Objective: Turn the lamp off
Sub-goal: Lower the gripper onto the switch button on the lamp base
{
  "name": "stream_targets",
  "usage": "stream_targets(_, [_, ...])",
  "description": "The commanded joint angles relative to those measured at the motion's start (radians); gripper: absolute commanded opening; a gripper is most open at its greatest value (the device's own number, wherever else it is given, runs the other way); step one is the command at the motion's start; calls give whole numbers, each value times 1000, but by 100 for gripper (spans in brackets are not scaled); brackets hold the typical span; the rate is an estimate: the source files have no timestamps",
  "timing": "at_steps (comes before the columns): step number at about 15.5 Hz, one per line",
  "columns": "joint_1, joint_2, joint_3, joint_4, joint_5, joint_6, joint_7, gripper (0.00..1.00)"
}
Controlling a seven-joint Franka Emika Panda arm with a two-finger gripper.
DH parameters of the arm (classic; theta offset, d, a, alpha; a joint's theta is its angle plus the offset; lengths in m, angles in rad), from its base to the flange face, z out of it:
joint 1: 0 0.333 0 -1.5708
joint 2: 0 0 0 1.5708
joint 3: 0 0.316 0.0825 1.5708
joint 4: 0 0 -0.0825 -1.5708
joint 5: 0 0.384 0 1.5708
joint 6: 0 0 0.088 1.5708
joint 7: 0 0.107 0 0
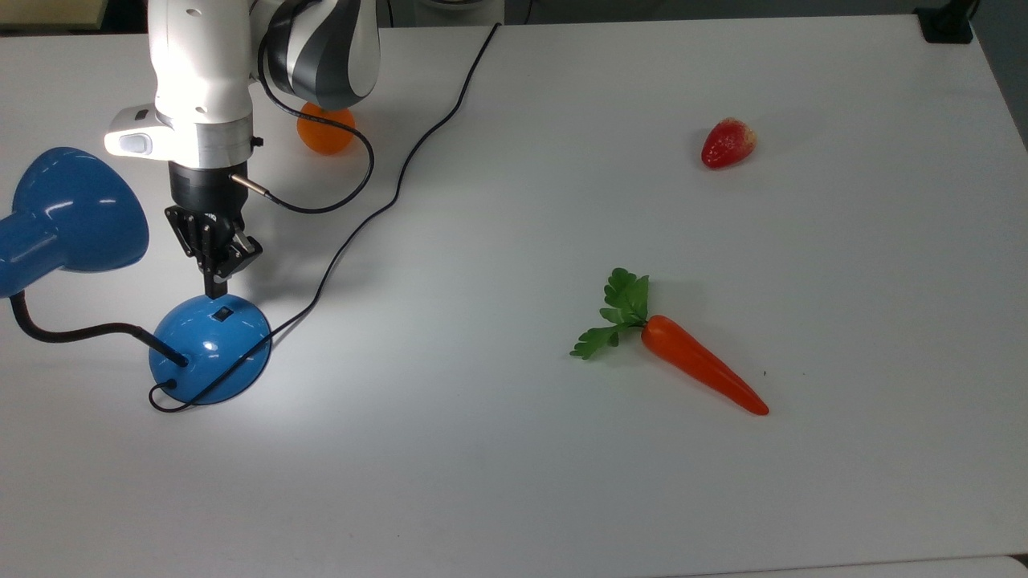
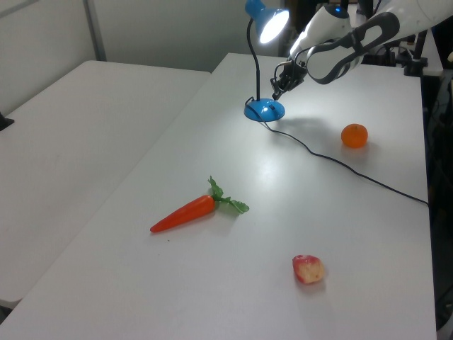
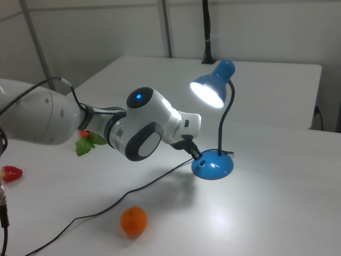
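The blue lamp is lit, its shade [image 1: 68, 213] [image 3: 213, 85] [image 2: 265, 18] glowing and throwing light on the white table. Its domed blue base [image 1: 210, 347] [image 2: 265, 110] [image 3: 213, 166] stands at the top view's left, with a small black switch [image 1: 222, 314] on top and a black gooseneck [image 1: 72, 331] curving up to the shade. My gripper [image 1: 217, 291] [image 2: 274, 94] [image 3: 200, 154] is shut, its tips pointing down just above the base's upper edge, a little short of the switch.
The lamp's black cord [image 1: 401, 172] runs from the base across the table to its far edge. An orange [image 1: 325, 132] [image 3: 133, 221] lies behind my arm. A carrot [image 1: 699, 365] and a strawberry [image 1: 728, 143] lie far off at the top view's right.
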Motion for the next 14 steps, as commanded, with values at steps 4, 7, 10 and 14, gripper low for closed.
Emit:
stream_targets(4, [9, 38, -4, 12, 4, 33, -4, 0])
stream_targets(7, [9, 41, -4, 19, 1, 34, -6, 0])
stream_targets(10, [8, 64, -4, 53, -3, 34, -6, 0])
stream_targets(14, [8, 72, -4, 55, -9, 34, -6, 0])
